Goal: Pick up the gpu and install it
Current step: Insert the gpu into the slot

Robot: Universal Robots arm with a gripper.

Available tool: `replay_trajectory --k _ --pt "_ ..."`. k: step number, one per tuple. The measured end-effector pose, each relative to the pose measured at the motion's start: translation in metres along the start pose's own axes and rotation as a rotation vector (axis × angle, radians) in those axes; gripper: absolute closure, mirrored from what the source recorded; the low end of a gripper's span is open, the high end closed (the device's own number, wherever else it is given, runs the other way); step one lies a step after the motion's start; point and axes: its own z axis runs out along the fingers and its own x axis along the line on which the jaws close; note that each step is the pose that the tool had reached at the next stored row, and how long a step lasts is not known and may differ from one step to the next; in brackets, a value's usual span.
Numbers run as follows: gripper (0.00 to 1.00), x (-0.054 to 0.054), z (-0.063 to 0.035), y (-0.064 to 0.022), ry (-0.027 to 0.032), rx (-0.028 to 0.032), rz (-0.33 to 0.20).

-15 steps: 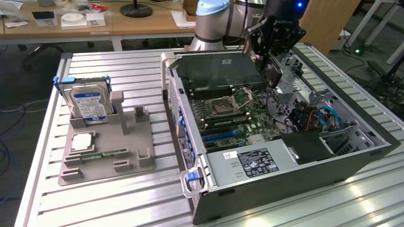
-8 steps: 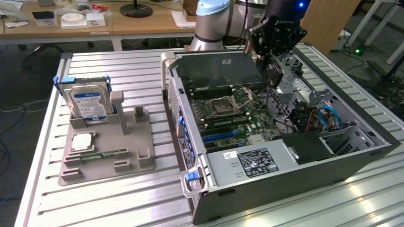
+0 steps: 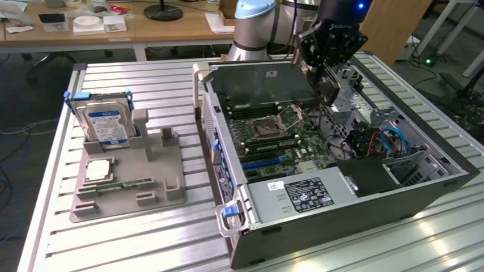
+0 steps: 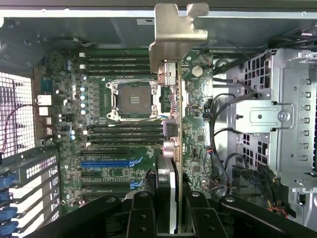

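Slatted aluminium table [image 3: 151, 238] bearing a dark grey metal computer case [image 3: 340, 221], which lies on its side with the panel off and the green motherboard [image 4: 114, 148] exposed. Over the board, the black two-fingered gripper [image 4: 168, 212] clamps the gpu [image 4: 195, 124], a thin green circuit card held edge-on, its silver end bracket [image 4: 176, 39] farthest from the fingers.
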Motion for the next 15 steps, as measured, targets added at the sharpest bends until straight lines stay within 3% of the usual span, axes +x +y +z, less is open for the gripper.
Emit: replay_trajectory --k 15 --pt "0.72 0.0000 0.0000 0.0000 0.0018 -0.0052 -0.249"
